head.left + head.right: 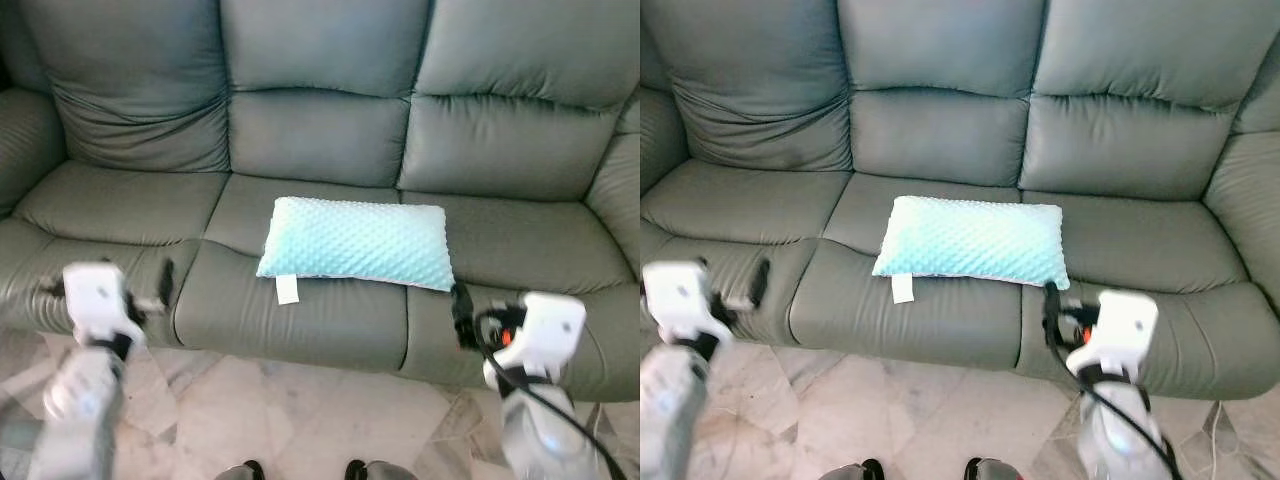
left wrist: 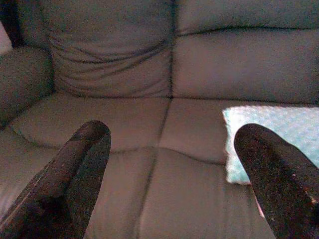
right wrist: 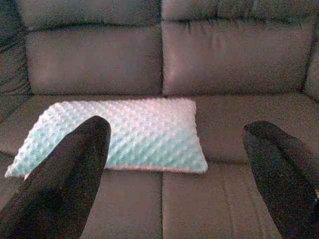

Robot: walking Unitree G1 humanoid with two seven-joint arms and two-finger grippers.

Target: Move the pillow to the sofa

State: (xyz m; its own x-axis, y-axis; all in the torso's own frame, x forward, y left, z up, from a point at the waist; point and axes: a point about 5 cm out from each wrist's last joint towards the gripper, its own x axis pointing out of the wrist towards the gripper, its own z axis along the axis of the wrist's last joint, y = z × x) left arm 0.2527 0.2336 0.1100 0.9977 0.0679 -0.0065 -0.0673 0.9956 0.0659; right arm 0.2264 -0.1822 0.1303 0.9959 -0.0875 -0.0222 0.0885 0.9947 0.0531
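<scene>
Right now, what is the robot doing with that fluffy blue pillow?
The pillow lies flat on the middle seat of the grey sofa, and nothing is holding it. The robot stands in front of the sofa with both arms raised. Its left gripper and right gripper are both open and empty, one on each side of the pillow and not touching it.

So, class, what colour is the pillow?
Pale aqua pillow with a raised dot texture, clearest in the right wrist view.
</scene>
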